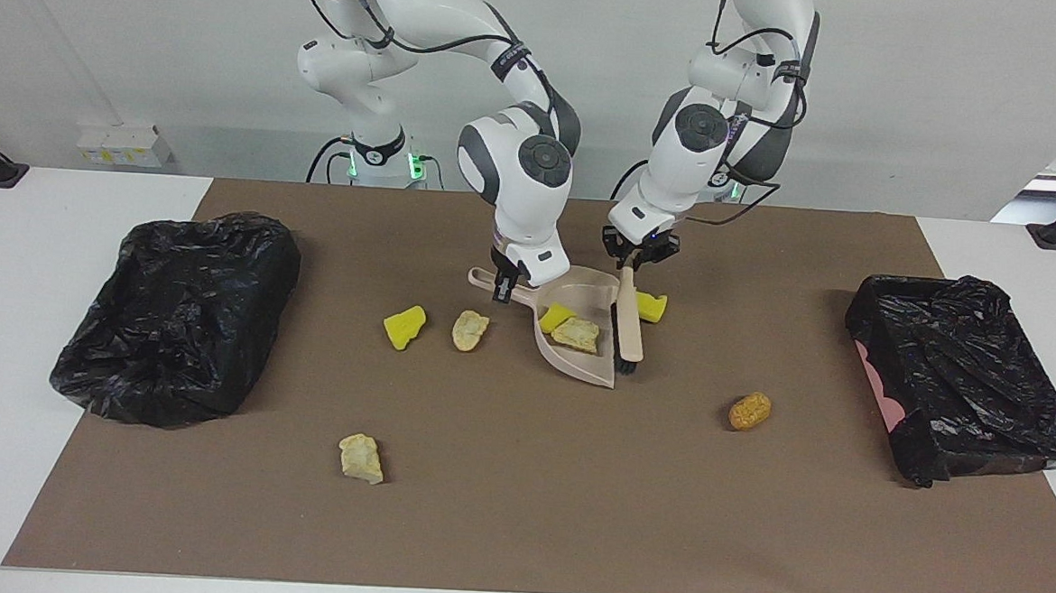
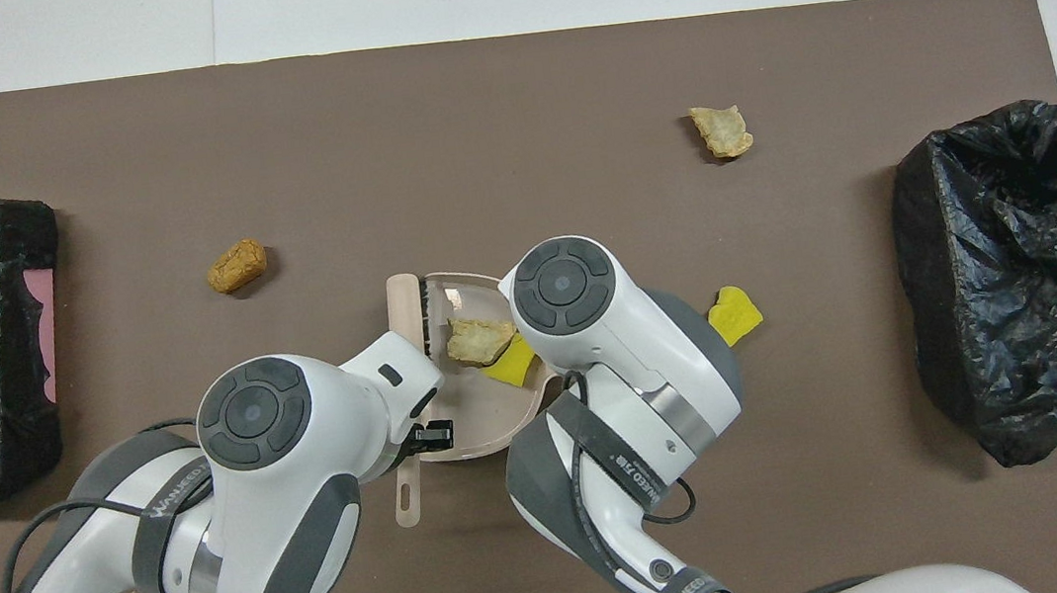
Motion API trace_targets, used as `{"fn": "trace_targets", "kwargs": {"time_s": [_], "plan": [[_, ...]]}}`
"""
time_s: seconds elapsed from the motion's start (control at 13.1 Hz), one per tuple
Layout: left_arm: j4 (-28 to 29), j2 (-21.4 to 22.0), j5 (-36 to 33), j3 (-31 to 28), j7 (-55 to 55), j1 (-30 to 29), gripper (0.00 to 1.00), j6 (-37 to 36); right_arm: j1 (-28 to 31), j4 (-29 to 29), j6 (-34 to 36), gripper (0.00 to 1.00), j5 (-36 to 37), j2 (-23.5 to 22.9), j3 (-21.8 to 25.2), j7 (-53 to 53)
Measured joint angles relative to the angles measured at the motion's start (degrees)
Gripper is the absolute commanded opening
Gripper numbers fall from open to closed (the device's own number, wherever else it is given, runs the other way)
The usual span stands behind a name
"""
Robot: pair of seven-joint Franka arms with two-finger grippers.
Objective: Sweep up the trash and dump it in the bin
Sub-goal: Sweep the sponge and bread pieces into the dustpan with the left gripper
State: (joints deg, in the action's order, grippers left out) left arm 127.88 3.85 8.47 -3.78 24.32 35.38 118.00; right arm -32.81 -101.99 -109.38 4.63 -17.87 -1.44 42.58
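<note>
My right gripper (image 1: pixel 502 283) clamps the dustpan (image 1: pixel 580 335) handle. My left gripper (image 1: pixel 631 259) is closed on the brush (image 1: pixel 628 324) at the pan's mouth. 2 trash scraps (image 1: pixel 568 327) lie in the dustpan; 5 lie on the mat (image 1: pixel 517 513) nearby.

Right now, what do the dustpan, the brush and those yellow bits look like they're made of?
Dustpan: seemingly smooth moulded plastic, beige with a slight sheen. Brush: matching beige handle, probably plastic, with dark bristles, likely synthetic. Yellow scraps, like the one on the mat: probably sponge foam, matte with torn, uneven edges.
</note>
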Motion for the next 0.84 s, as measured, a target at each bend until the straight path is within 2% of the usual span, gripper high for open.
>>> {"fn": "trace_targets", "kwargs": {"time_s": [0.38, 0.84], "plan": [[0.9, 3.1, -2.6, -0.3, 11.5, -3.2, 0.00, -7.4, 0.0, 0.0, 0.0, 0.00, 0.0, 0.0, 0.0, 0.0], [9.0, 7.9, -2.7, 0.6, 21.8, -3.3, 0.00, -7.1, -0.3, 0.0, 0.0, 0.00, 2.3, 0.0, 0.0, 1.3]]}}
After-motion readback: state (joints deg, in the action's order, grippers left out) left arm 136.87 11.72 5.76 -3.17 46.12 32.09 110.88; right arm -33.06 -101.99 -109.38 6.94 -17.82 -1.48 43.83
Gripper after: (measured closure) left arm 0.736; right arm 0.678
